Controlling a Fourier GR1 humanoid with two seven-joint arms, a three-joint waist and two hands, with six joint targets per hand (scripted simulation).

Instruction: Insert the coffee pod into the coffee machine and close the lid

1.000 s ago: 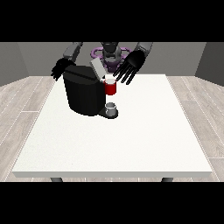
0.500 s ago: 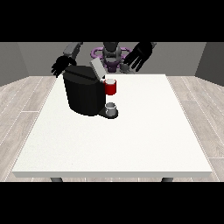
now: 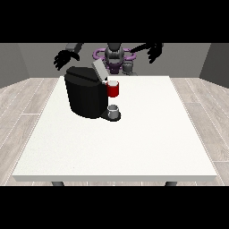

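Front view: coffee machine (image 3: 87, 96) lid raised; red thing (image 3: 113, 89) at it.

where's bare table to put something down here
The whole near half of the table in front of the coffee machine is bare, as is the wide stretch at the view's right of it up to the far edge. It is crowded only around the machine: its raised lid, a red thing at the machine and a grey thing at its base.

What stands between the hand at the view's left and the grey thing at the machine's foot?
The coffee machine, its black body: the hand at the view's left is raised behind it, the grey thing sits at its front.
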